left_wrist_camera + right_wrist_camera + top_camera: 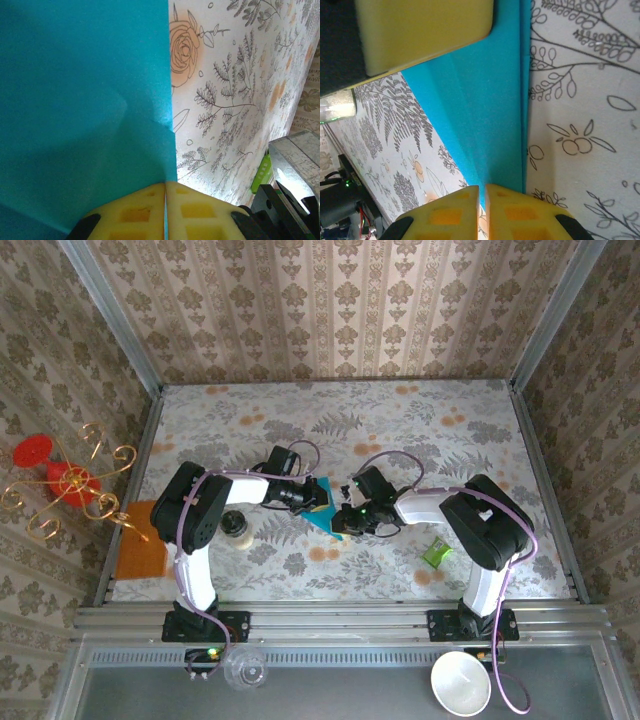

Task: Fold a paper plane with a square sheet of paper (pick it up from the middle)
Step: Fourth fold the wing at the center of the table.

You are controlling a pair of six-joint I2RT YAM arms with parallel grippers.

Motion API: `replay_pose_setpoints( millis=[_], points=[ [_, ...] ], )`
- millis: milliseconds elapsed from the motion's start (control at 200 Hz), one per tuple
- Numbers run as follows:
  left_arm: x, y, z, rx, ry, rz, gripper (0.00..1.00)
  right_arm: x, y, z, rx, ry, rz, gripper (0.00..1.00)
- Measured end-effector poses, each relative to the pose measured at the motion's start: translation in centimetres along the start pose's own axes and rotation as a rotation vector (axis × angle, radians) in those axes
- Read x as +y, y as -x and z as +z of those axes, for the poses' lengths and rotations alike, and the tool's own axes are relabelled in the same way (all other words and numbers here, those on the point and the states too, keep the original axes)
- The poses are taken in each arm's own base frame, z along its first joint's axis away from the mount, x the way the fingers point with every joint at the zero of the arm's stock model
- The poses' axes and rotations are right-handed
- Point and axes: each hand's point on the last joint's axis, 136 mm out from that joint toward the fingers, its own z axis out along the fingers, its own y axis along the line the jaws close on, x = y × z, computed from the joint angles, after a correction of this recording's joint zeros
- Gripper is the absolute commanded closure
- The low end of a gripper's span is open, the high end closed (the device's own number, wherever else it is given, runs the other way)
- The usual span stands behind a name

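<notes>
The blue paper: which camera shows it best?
The left wrist view: the blue paper spreads wide there, crease visible. The right wrist view shows it as a narrower folded strip; the top view, just a small sliver.

top camera looks down from behind; wrist cameras closely share the paper [85, 100].

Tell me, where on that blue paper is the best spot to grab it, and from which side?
Likely a straight edge, approached edge-on from the side. The sheet of paper is thin and broad, so only an edge fits inside a pinch. The left gripper pinches it that way; the right gripper is slightly open near the folded paper's tip.
</notes>
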Motion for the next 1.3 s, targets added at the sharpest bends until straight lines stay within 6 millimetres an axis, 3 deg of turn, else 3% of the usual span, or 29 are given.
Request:
replay_pose_setpoints(
  millis=[295, 445, 635, 795, 1095, 1300],
  points=[
    [0.0, -0.2, 0.0, 0.01, 0.0, 0.009, 0.88, -1.6, -3.6, -1.8, 0.043, -0.036, 0.018, 0.84],
    [0.0, -0.2, 0.0, 0.011, 0.0, 0.016, 0.88, -1.6, -4.6, -3.0, 0.048, -0.051, 0.026, 0.82],
    [0.0, -0.2, 0.0, 0.012, 0.001, 0.015, 0.88, 1.1, -1.8, -4.3, -0.038, -0.021, -0.029, 0.84],
    [0.0, -0.2, 0.0, 0.012, 0.001, 0.015, 0.88, 2.6, 1.3, -3.2, -0.074, -0.013, -0.054, 0.88],
    [0.0, -0.2, 0.0, 0.015, 0.004, 0.011, 0.88, 0.2, 1.5, -0.3, -0.02, -0.082, -0.035, 0.89],
    [-0.1, -0.2, -0.1, 0.021, 0.008, 0.005, 0.87, -0.4, 1.3, 0.0, -0.007, -0.096, -0.042, 0.9]
  ],
)
